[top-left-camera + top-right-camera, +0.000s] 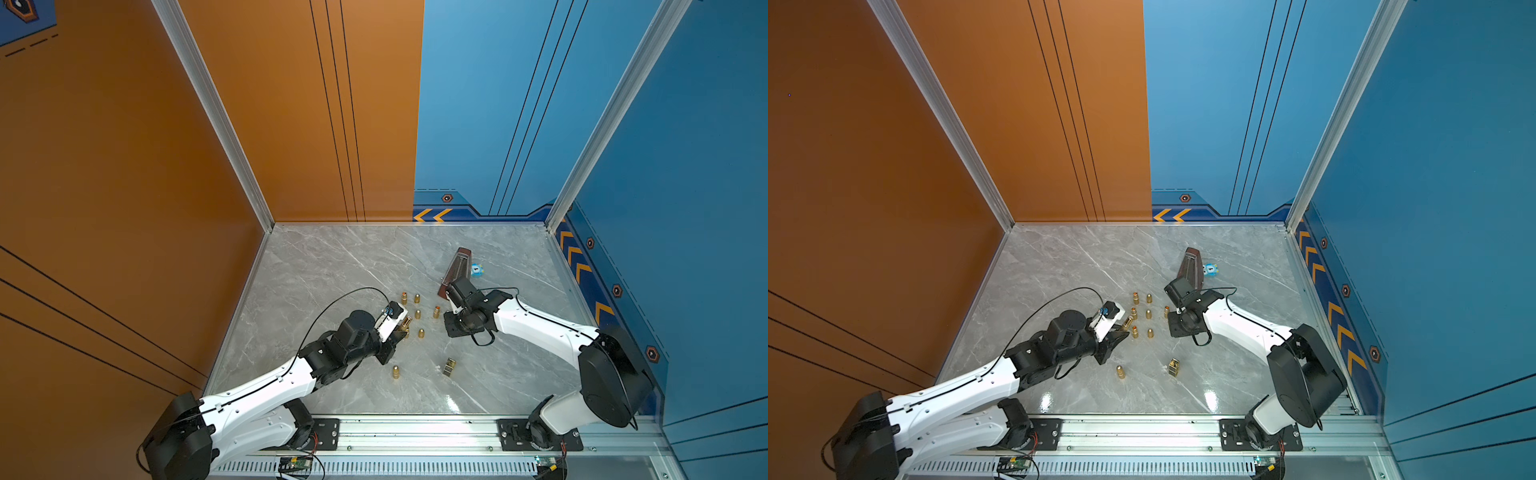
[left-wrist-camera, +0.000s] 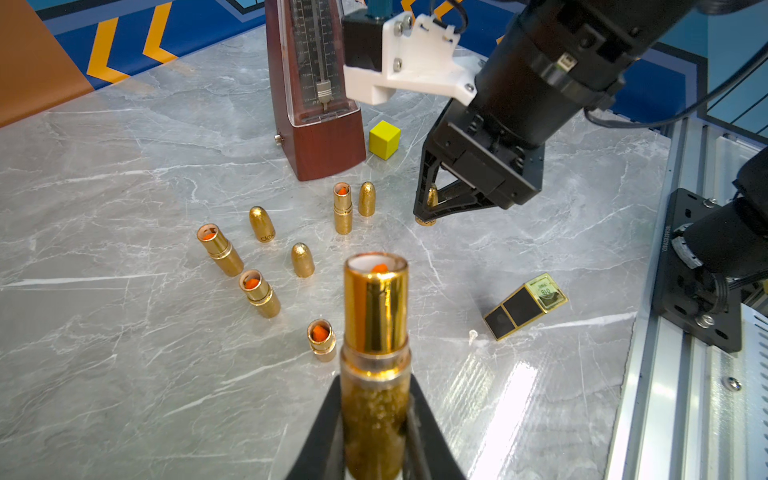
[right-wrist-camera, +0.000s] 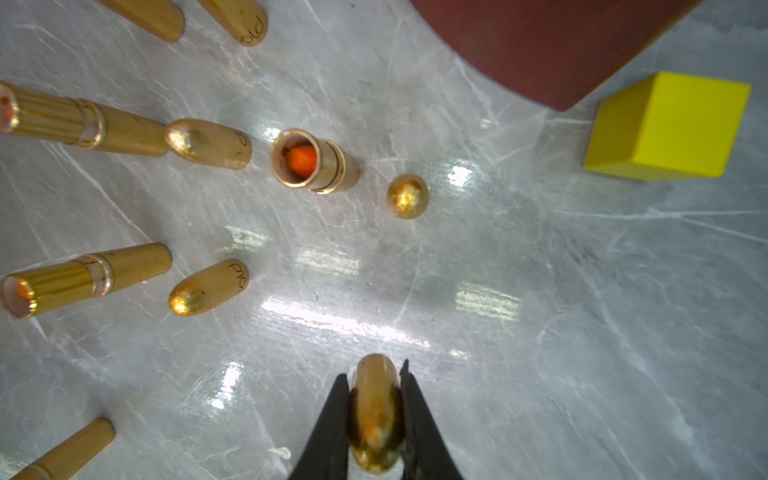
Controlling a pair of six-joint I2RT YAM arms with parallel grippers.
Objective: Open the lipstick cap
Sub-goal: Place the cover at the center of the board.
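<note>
Gold everywhere, and slippery: my left end effector (image 2: pixel 376 386) is clenched on the glittery base of the lipstick (image 2: pixel 376 307), held uncapped above the middle of the desk (image 2: pixel 124 353); my right end effector (image 3: pixel 374 374) grips its cap (image 3: pixel 376 415) just right of the middle, in front of the metronome (image 2: pixel 316 104), touching the desk or nearly, I cannot tell; that cap is a smooth, rounded bullet, so I judge it could slip, topple on the polished marble, and roll into the standing tubes (image 2: pixel 255 293).
</note>
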